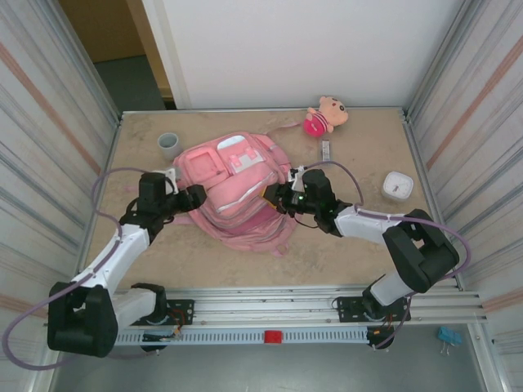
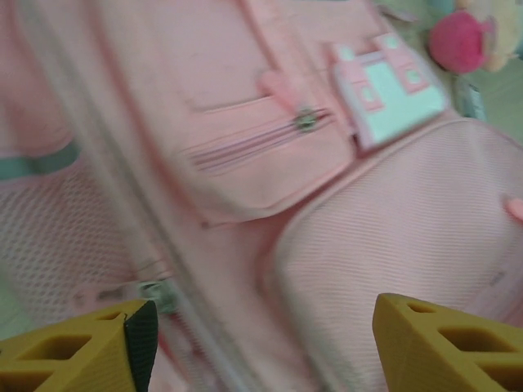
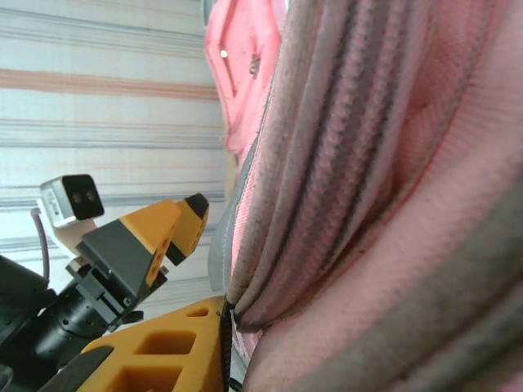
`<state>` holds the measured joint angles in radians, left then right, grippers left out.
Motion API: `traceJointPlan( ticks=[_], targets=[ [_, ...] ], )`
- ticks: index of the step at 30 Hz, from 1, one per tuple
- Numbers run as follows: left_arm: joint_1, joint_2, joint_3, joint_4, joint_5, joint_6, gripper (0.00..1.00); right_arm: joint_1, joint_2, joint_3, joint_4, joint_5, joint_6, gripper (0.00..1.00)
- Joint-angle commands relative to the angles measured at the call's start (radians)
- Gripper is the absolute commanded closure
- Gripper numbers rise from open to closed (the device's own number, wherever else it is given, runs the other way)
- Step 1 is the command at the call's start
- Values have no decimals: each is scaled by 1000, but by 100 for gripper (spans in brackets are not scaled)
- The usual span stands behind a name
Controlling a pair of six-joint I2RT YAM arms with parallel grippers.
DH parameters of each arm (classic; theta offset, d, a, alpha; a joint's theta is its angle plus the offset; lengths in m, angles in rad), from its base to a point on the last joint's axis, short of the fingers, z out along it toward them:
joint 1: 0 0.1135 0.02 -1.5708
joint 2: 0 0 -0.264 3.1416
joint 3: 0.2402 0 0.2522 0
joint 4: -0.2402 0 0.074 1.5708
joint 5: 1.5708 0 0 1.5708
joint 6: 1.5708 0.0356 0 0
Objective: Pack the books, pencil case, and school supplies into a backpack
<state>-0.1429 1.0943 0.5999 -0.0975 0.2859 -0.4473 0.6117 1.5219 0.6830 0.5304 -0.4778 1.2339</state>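
Backpack [image 1: 237,192] first — it lies flat mid-table, and I judge the step in hand is getting it open before anything goes in. My left gripper [image 1: 193,198] hangs at its left flank, jaws parted and empty, a zip pull [image 2: 154,294] just beside one finger. My right gripper [image 1: 276,196] presses into bunched fabric at the right edge; whether it is clamped I cannot tell. Next calls for a firm pinch there — then the left takes the pull.
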Motion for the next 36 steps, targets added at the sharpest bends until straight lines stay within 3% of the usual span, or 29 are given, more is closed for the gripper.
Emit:
traceJointPlan(
  ticks=[1,17,28,36],
  targets=[
    [35,46,-9,81,94,-40,30,-44,-23,11,-74,-7,-51,79],
    [64,258,-31,241,164,24,28,-134,-71,27,-194,-87,-143,81],
    [65,223,-142,403,319,-25,52,-200,-70,42,-204,-145,-166,81],
    [65,186,-179,415,350,-42,56,-207,-56,46,-188,-153,-165,81]
  ],
)
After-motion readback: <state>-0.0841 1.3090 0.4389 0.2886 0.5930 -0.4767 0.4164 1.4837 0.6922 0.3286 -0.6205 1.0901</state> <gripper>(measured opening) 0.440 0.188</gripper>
